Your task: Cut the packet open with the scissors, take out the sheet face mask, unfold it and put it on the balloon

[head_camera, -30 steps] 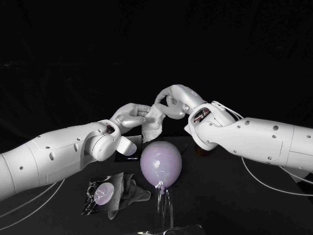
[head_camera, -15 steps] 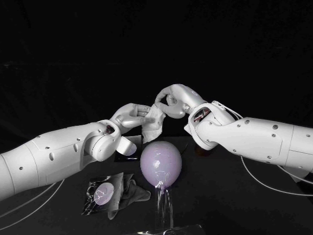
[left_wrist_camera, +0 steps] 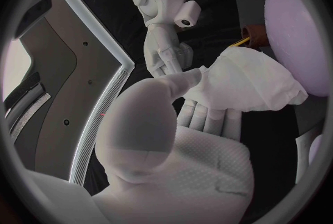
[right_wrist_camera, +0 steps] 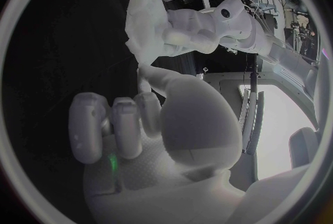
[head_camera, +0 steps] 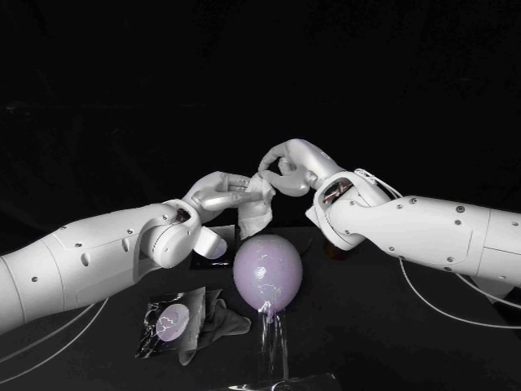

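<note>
Left hand (head_camera: pixel 222 194) closing on mask right hand (head_camera: pixel 290 169) grips above balloon (head_camera: pixel 268 273).

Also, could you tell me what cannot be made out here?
- Crumpled white sheet face mask, head view: the left hand and right hand cover its top, so how far it is unfolded is unclear.
- Flat shiny packet, head view: print too small to read.
- Lilac balloon, left wrist view: cut off by the rim.
</note>
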You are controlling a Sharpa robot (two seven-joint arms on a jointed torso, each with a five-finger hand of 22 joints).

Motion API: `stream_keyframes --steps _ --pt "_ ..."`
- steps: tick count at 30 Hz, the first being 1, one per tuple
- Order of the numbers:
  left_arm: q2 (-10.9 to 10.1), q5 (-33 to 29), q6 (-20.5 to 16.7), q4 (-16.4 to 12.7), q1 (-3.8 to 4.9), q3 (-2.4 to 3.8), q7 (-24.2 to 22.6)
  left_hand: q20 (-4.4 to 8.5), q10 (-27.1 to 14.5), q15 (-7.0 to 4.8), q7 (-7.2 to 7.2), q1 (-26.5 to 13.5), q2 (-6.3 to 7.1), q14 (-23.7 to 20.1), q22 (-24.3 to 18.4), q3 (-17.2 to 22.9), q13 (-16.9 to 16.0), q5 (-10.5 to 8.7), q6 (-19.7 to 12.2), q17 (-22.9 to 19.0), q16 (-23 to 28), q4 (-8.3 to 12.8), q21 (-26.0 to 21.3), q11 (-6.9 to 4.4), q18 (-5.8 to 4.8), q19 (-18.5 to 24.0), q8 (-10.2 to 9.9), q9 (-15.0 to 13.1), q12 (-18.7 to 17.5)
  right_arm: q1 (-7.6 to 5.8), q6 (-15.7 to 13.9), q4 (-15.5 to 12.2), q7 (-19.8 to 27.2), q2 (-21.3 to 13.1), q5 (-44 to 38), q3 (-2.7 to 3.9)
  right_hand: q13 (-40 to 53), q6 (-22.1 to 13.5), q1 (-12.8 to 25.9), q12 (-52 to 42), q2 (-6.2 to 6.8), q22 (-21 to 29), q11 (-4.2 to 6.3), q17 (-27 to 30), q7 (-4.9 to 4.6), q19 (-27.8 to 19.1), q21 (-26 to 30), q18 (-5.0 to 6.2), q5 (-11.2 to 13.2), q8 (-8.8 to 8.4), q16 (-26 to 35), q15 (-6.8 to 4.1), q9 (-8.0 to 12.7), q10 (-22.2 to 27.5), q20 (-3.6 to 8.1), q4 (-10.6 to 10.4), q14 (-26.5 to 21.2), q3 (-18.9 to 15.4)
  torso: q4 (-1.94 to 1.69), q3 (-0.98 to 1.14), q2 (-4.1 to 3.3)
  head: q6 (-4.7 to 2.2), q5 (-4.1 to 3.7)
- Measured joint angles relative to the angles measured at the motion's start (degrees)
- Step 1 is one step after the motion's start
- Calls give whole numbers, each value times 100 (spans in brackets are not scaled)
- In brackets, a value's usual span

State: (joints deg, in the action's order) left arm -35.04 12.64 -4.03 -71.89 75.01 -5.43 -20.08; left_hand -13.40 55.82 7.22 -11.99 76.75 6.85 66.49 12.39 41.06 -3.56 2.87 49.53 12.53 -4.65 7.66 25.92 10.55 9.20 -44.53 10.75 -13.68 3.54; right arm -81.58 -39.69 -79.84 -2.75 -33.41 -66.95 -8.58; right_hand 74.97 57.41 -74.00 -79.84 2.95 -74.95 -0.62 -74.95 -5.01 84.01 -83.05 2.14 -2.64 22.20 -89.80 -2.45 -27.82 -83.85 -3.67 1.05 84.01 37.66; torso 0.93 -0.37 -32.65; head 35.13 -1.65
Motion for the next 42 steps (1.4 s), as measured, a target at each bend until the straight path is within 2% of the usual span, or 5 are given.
stream_keyframes --steps 5,11,22,29,42 --pt "4 -198 64 9 0 0 -15 -119 144 -14 -12 -644 391 -105 -253 -781 -11 0 -11 77 0 -570 -328 -70 0 7 0 0 28 0 -52 -33 38 -17 213 0 -3 0 0 0 0 1 0 0 0 -1 0 0 1 0 0 0 0 0 0 6 0 6 2 2 1 -5 -1" --pt "13 -409 93 23 0 0 -24 -228 416 -4 -17 -967 500 -159 -458 -1347 -37 0 109 154 -39 -1097 -577 -106 103 -103 82 -26 94 0 -99 -75 71 -39 382 0 -7 -1 1 -5 1 4 0 0 0 -2 1 0 1 0 4 0 -1 1 -1 6 0 6 3 2 2 -13 -4" --pt "53 -706 38 58 0 2 -10 -206 812 -60 85 -706 16 -165 -723 -1651 -40 0 416 320 -196 -1835 -868 -232 104 -411 231 -67 159 -1 -133 -194 103 -84 562 0 -4 -4 1 -20 1 2 0 5 0 -3 2 -1 12 0 10 0 -3 3 -2 17 0 16 1 2 2 -18 -10" --pt "69 -844 -102 76 1 2 4 -108 1110 -150 244 205 -499 -136 -802 -964 -35 -2 615 399 -275 -1575 -935 -348 103 -621 403 -154 196 -1 -157 -257 119 -107 617 0 -2 -15 2 -20 2 0 0 4 5 -4 3 -1 13 0 0 0 -4 3 -3 23 0 22 0 2 2 -19 -5" --pt "70 -955 -298 76 1 2 19 -73 1253 -169 251 395 -500 -117 -838 -678 -23 -24 620 454 -333 -1506 -979 -373 100 -709 522 -266 149 -1 -224 -281 142 -140 678 2 -4 -25 4 -19 4 1 -1 0 0 -5 6 -1 25 1 4 0 -6 4 -3 23 0 21 0 2 3 -13 1"
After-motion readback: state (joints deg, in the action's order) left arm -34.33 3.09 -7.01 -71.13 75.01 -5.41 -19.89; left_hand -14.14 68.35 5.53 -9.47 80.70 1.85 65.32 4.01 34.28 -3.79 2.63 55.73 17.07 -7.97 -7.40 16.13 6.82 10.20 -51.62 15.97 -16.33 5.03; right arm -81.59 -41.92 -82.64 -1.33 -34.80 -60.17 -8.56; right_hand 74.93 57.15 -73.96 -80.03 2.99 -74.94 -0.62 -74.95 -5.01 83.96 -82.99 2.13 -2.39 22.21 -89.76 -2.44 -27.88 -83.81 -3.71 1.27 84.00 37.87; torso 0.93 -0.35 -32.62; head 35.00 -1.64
